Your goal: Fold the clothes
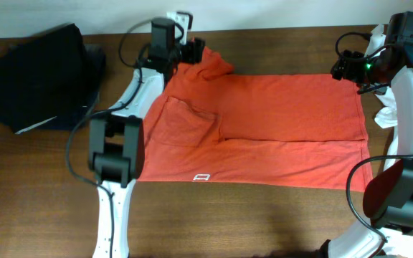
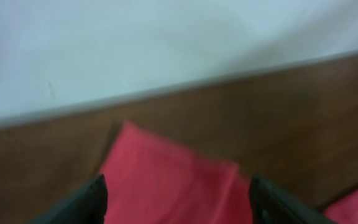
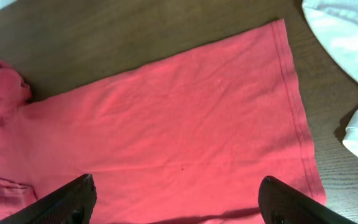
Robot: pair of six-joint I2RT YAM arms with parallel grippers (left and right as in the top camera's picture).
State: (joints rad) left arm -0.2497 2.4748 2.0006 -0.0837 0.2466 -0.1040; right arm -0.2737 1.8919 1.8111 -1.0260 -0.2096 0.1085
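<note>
Dark brown wooden tabletop, white wall strip behind it.

Overhead: one red-orange short-sleeved T-shirt lies mid-tabletop, spread out and partly folded over itself, with one small white label at its near edge. One heap of black and navy garments sits at the far left corner, and one crumpled white cloth at the right edge. Two arms: left fingers at the shirt's bunched sleeve, right fingers over its far right corner.

Left wrist: blurry. Fingers wide, red fabric below the gap, nothing pinched.

Right wrist: fingers wide over flat shirt, holding nothing. Two white cloth patches at right.
</note>
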